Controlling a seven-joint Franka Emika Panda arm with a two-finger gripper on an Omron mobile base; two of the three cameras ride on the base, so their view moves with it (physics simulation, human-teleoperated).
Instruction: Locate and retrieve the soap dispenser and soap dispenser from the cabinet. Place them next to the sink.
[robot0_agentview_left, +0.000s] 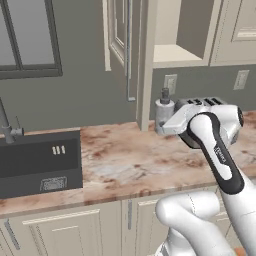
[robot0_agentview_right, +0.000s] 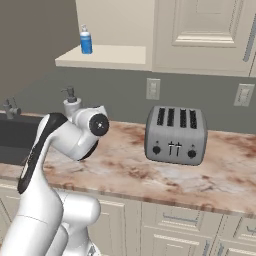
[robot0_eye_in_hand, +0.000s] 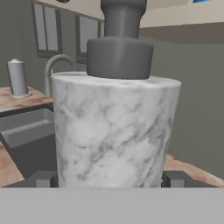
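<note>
Marble-grey, the soap dispenser (robot0_eye_in_hand: 114, 131) stands upright between the two finger tips (robot0_eye_in_hand: 43, 178) of the tool (robot0_eye_in_hand: 109, 179) — one tip at each side of its base, seemingly clamped on it, pump top up. From the left base camera the bottle is held above the tabletop (robot0_agentview_left: 125, 160) beside the open cabinet (robot0_agentview_left: 175, 52), well right of the sink (robot0_agentview_left: 40, 162). The right base camera adds the blue soap dispenser (robot0_agentview_right: 86, 41) upright on the cabinet shelf — and a toaster (robot0_agentview_right: 176, 135) to the right.
</note>
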